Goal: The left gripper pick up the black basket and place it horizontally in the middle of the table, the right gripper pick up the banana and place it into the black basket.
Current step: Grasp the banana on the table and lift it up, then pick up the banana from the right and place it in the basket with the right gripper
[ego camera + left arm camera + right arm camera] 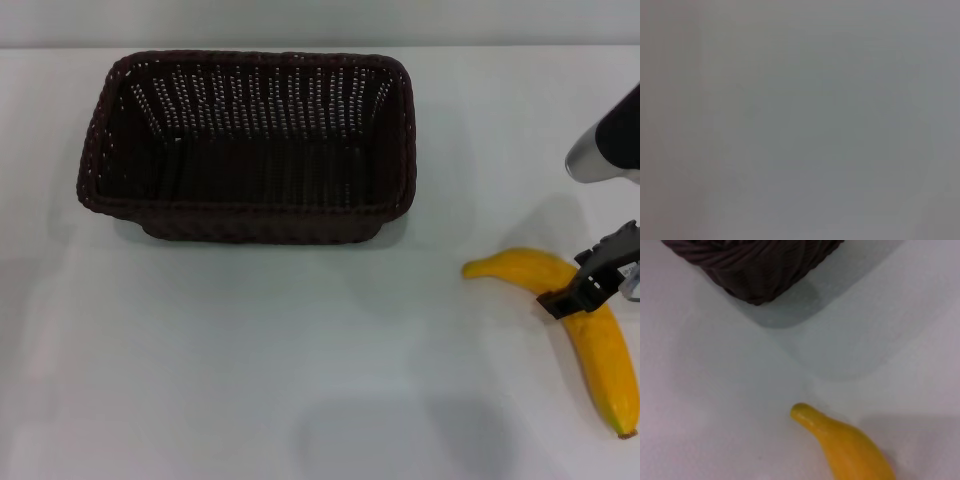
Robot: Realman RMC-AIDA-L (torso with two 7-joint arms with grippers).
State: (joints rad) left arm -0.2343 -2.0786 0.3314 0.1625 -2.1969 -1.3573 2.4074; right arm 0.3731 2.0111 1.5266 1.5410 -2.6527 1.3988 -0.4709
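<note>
The black basket [250, 218] stands lengthwise across the white table [250, 360], at the middle-left toward the far side, and it is empty. One corner of it shows in the right wrist view [760, 265]. The yellow banana [606, 360] lies on the table at the right, apart from the basket; one end of it shows in the right wrist view [850, 450]. My right gripper [585, 288] is down at the banana's middle, touching or just over it. My left gripper is out of view; the left wrist view shows only a plain grey surface.
The right arm's white-grey link [610, 145] hangs over the table's right edge. The table's far edge runs just behind the basket. Bare tabletop lies in front of the basket and between the basket and the banana.
</note>
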